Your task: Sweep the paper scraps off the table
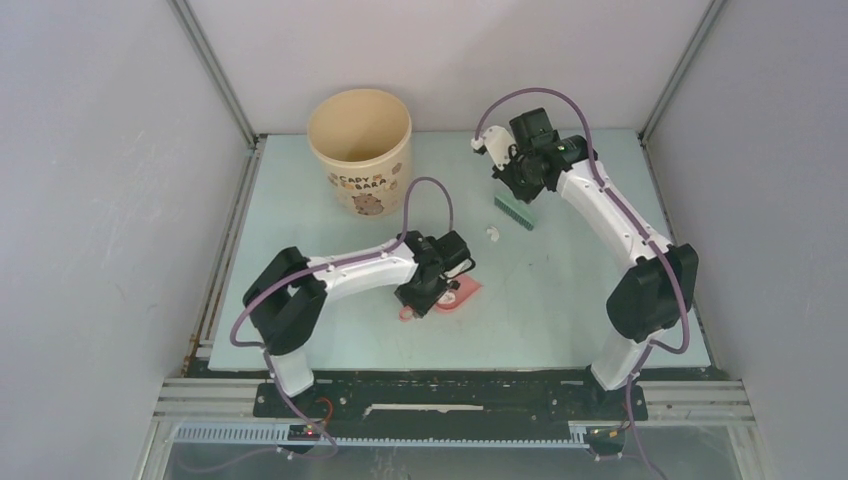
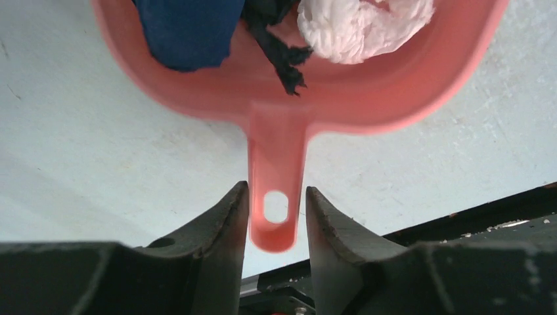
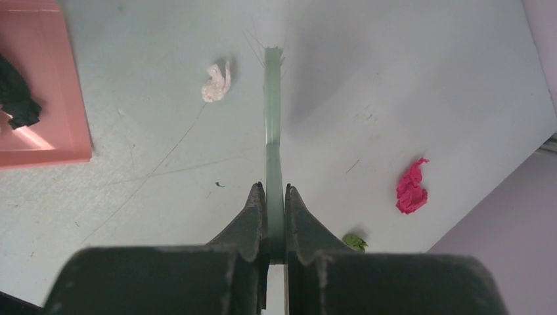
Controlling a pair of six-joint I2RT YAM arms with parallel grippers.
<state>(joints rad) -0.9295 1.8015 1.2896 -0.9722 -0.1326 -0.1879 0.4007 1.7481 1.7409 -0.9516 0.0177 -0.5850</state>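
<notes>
The pink dustpan [image 1: 464, 292] lies on the pale green table [image 1: 560, 300] and holds a navy blue scrap [image 2: 187, 29], a white scrap [image 2: 361, 23] and a dark scrap [image 2: 279, 56]. My left gripper [image 2: 276, 190] is partly open around its handle [image 2: 276, 157], near the table's front edge [image 1: 414, 300]. My right gripper [image 3: 274, 188] is shut on the grey-green hand brush [image 3: 272, 118] at the back right [image 1: 522, 185]; the brush head [image 1: 515, 212] hangs below it. A loose white scrap [image 1: 491, 234] lies left of the brush tip [image 3: 215, 83]. A magenta scrap [image 3: 411, 187] and a green scrap [image 3: 355, 242] lie to the right.
A tall cream bin [image 1: 360, 150] stands at the back left. Grey rails and pale walls close in the table on the left, back and right. The dustpan's straight mouth [image 3: 75, 98] faces the brush and the white scrap.
</notes>
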